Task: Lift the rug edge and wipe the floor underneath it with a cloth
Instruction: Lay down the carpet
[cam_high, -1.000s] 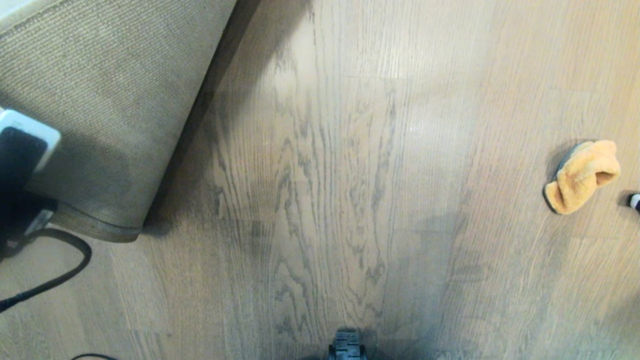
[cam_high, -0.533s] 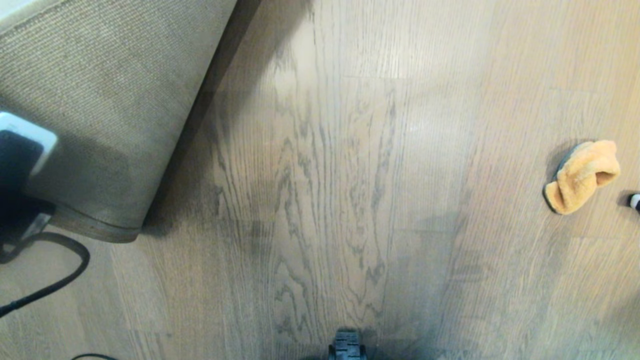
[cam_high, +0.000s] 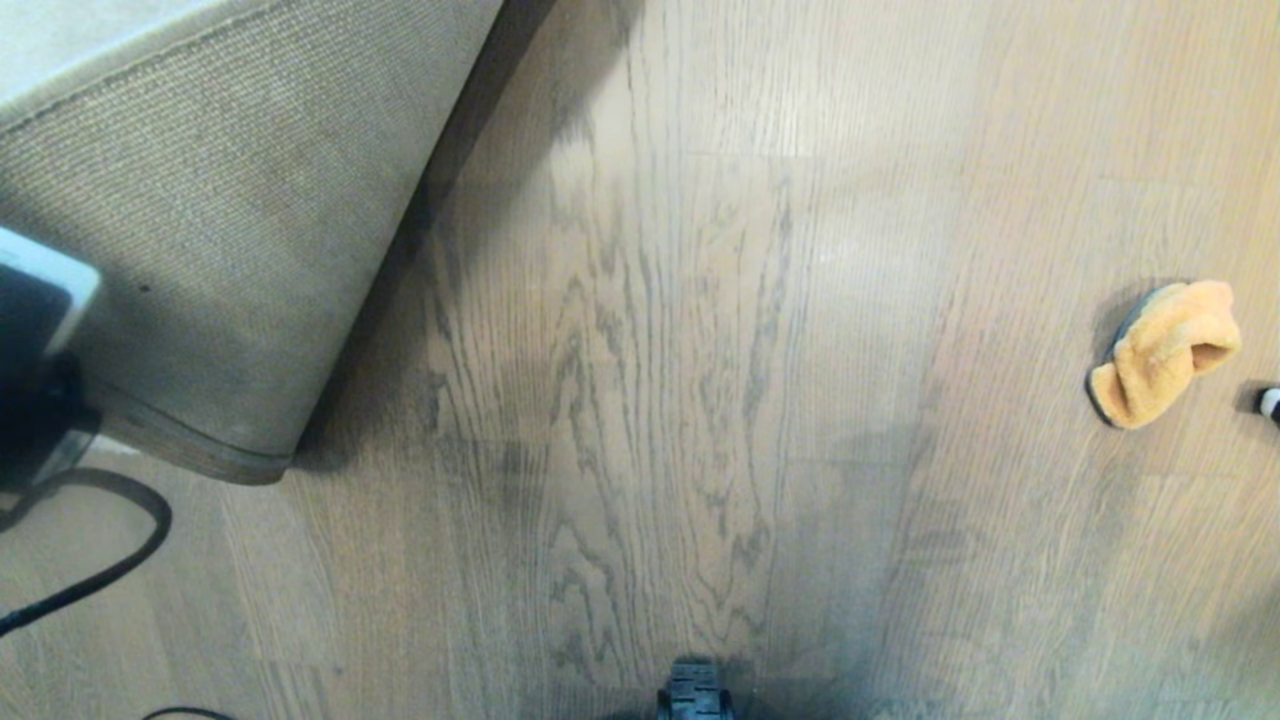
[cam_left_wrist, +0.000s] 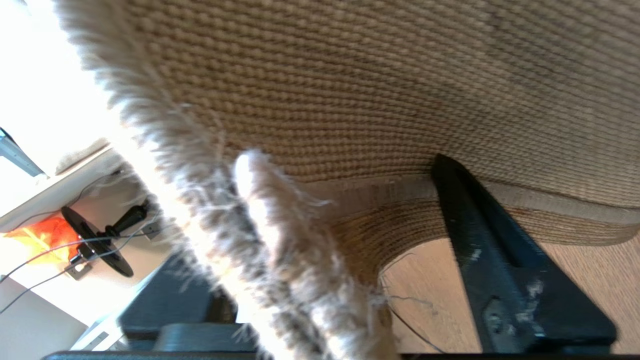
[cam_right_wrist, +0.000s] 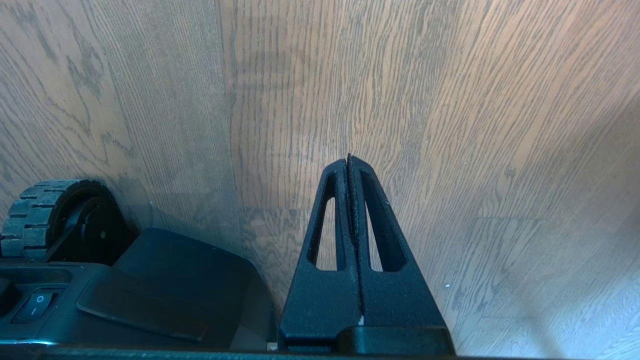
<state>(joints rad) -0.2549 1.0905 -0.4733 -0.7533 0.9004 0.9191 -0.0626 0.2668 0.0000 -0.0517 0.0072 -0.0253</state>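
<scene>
Wood floor (cam_high: 700, 300); rug (cam_high: 220, 250) edge lifted; cloth (cam_high: 1165, 352) lying well apart.

On my screen the right gripper (cam_right_wrist: 348, 159) has two matte black, tapered fingers (cam_right_wrist: 320, 235), each with a long slot cut through it, rising from a black block. Beside that gripper I see the dark base housing (cam_right_wrist: 165, 285) with a small rocker switch (cam_right_wrist: 35, 302) and a ribbed black wheel (cam_right_wrist: 37, 210). The left gripper (cam_left_wrist: 345, 260) shows one black finger (cam_left_wrist: 500, 270) with pale scuff marks and a screw hole. Behind it the wrist (cam_high: 40, 340) is black with a white cover, and a black cable (cam_high: 120, 560) loops from it.
</scene>
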